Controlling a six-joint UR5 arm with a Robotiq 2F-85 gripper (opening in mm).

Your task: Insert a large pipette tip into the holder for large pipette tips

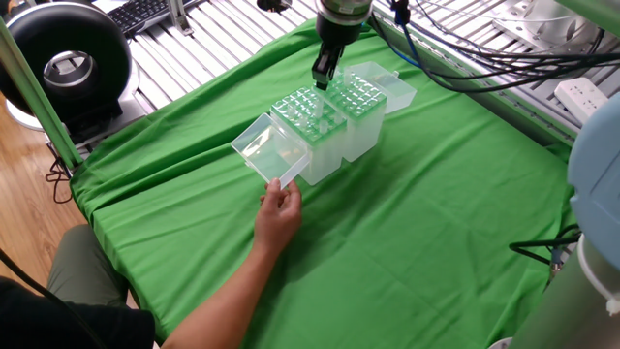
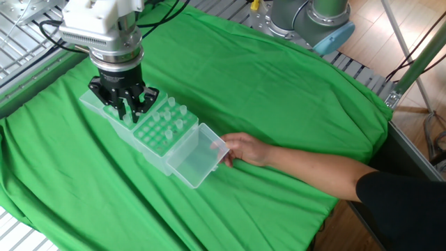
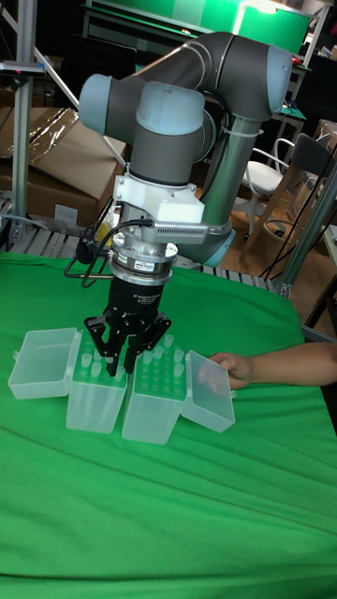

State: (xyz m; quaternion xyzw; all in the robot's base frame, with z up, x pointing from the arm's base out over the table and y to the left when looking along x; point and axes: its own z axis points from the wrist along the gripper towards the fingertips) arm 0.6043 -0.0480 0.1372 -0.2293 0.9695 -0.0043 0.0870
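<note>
We hover our gripper (image 3: 124, 360), fingers nearly together, perhaps pinching a tip, above the holder for large pipette tips (image 3: 154, 386); next, align and lower.

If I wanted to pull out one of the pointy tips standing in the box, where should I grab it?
Grab the wide round top of a pipette tip, coming straight down from above. The tips stand upright in the holder's grid, so probably only their tops poke out; the narrow ends are hidden inside.
</note>
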